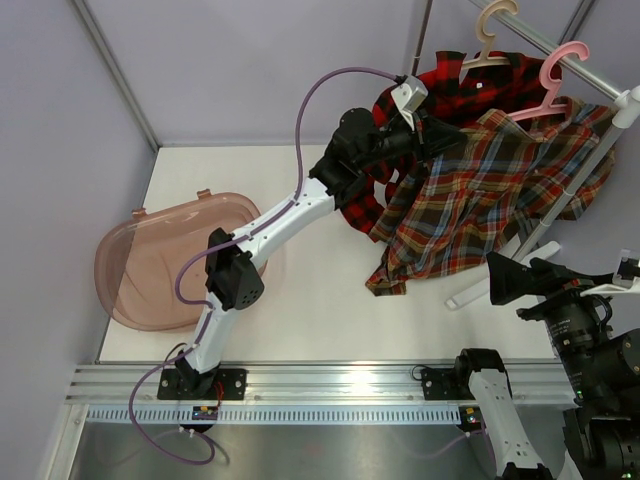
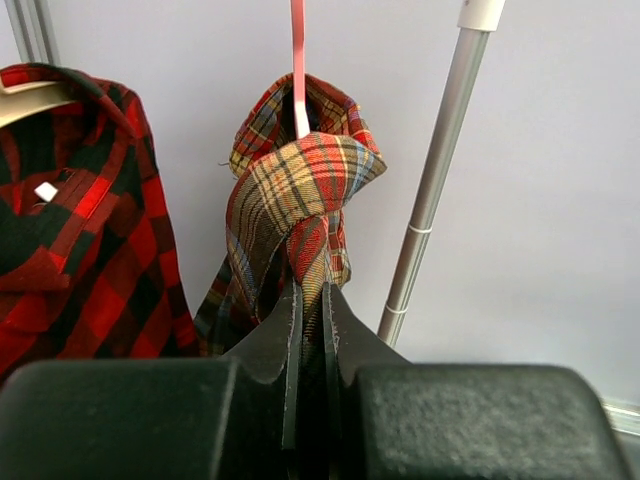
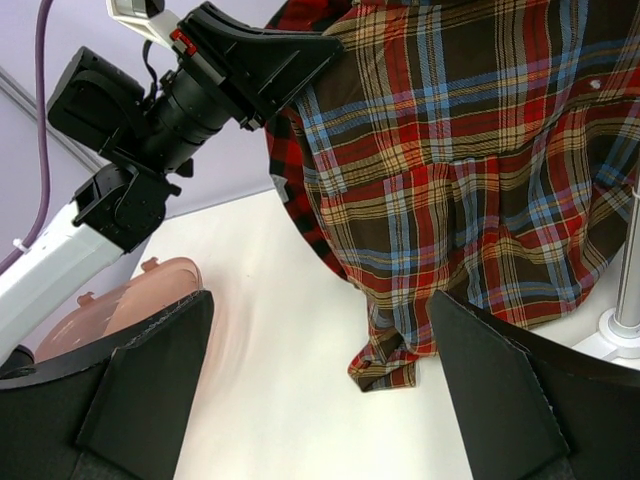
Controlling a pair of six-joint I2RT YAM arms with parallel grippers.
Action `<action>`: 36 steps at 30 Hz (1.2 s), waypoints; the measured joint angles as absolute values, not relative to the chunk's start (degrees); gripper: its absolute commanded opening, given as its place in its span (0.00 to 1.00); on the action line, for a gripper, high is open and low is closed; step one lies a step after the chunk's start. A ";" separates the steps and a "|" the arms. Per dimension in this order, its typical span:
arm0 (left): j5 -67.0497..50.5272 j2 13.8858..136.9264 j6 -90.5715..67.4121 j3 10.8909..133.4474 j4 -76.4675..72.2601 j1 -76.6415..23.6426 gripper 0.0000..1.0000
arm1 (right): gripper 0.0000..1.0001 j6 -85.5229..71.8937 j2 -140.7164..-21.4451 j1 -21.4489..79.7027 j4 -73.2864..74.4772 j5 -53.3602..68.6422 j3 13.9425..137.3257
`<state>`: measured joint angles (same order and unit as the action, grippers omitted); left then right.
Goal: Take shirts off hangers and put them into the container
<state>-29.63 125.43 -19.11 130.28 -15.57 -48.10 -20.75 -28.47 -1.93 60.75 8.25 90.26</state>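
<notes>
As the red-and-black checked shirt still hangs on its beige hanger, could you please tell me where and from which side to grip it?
Probably the shoulder cloth of the red-and-black checked shirt just below the curved beige hanger, coming from the arms' side: it drapes loosely there, facing them. The left pincer is shut on the multicolour plaid shirt, so the open right pincer seems freer.

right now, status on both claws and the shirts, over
Left claw shut on multicolour plaid shirt, shirt on pink hanger. Right claw open, empty. Red-and-black shirt on beige hanger; container holds no shirt. Rack pole close beside the grip.
</notes>
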 measured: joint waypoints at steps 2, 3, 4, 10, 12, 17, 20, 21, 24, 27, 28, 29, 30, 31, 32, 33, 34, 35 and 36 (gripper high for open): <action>-29.58 125.40 -19.09 129.88 -16.45 -48.23 0.00 | 1.00 -20.75 -28.47 -1.93 60.71 8.27 90.28; -29.56 125.40 -19.11 129.73 -16.75 -48.29 0.00 | 0.99 -20.75 -28.47 -1.93 60.69 8.29 90.28; -29.54 125.38 -19.11 129.73 -16.91 -48.34 0.00 | 1.00 -20.75 -28.47 -1.93 60.69 8.34 90.28; -29.30 125.32 -19.07 130.50 -17.30 -48.34 0.00 | 0.99 -20.75 -28.47 -1.93 60.66 8.71 90.28; -29.02 125.32 -19.09 131.41 -17.08 -48.31 0.00 | 0.99 -20.75 -28.47 -1.93 60.66 8.71 90.28; -28.67 125.21 -19.44 133.71 -17.72 -47.83 0.00 | 1.00 -20.73 -28.51 -1.93 60.66 8.73 90.28; -28.67 124.92 -19.99 133.93 -18.20 -47.48 0.00 | 0.99 -20.73 -28.51 -1.93 60.55 8.73 90.26; -28.67 124.86 -20.03 133.93 -18.35 -47.40 0.00 | 0.99 -20.73 -28.51 -1.93 60.38 8.75 90.21; -28.69 124.55 -20.03 133.91 -18.57 -47.29 0.00 | 0.99 -20.73 -28.58 -1.93 60.01 8.82 90.19; -28.71 123.44 -19.99 133.60 -18.57 -47.11 0.00 | 0.99 -20.73 -28.69 -1.93 59.64 9.15 90.19; -28.75 122.83 -19.99 133.27 -18.55 -47.05 0.00 | 0.99 -20.71 -28.71 -1.93 59.61 9.17 90.19; -28.77 122.10 -19.99 132.99 -18.63 -47.00 0.00 | 0.99 -20.69 -28.73 -1.93 59.61 9.17 90.19; -28.77 121.21 -19.99 132.57 -18.87 -46.96 0.00 | 0.99 -20.69 -28.77 -1.93 59.64 9.17 90.19; -28.84 120.18 -19.99 132.05 -19.16 -46.94 0.00 | 1.00 -20.69 -28.84 -1.93 59.59 9.19 90.19; -28.91 119.11 -19.99 131.41 -19.44 -46.94 0.00 | 0.99 -20.69 -28.86 -1.93 59.59 9.21 90.19; -28.97 117.95 -19.99 130.78 -19.75 -46.89 0.00 | 0.99 -20.69 -28.93 -1.93 59.57 9.23 90.19; -28.97 116.99 -19.99 130.28 -20.16 -46.89 0.00 | 0.99 -20.69 -28.95 -1.93 59.57 9.28 90.19; -28.99 115.57 -19.94 129.16 -20.73 -46.89 0.00 | 0.99 -20.69 -28.95 -1.93 59.57 9.32 90.19; -29.04 114.50 -19.92 128.29 -20.95 -46.87 0.00 | 0.99 -20.69 -28.95 -1.93 59.59 9.39 90.19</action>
